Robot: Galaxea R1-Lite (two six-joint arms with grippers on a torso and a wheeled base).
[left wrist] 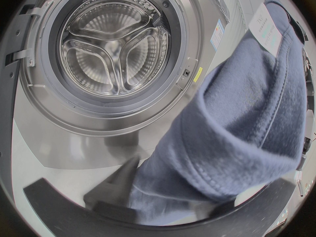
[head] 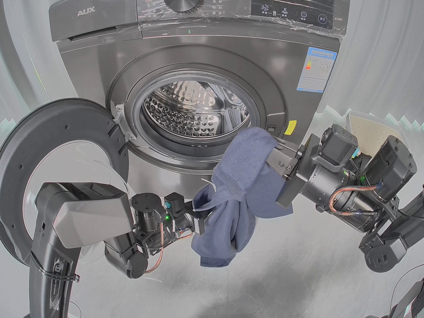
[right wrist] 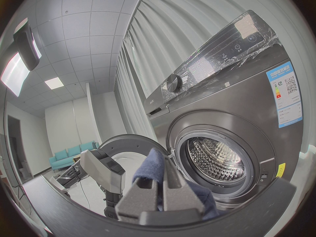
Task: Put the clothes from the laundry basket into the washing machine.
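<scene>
A blue garment [head: 240,186] hangs in the air in front of the washing machine [head: 194,36], just below and right of its open porthole [head: 194,107]. My right gripper [head: 276,155] is shut on its upper fold; in the right wrist view, cloth [right wrist: 153,165] bulges out between the closed fingers [right wrist: 177,195]. My left gripper [head: 204,213] is closing on the garment's lower edge from the left. In the left wrist view the cloth [left wrist: 237,116] drapes over one dark finger [left wrist: 113,185] and hides the other. The steel drum [left wrist: 112,50] holds nothing.
The round door [head: 57,155] is swung wide open to the left, right beside my left arm. A white laundry basket [head: 373,131] stands at the right behind my right arm. Bare grey floor [head: 287,270] lies under the garment.
</scene>
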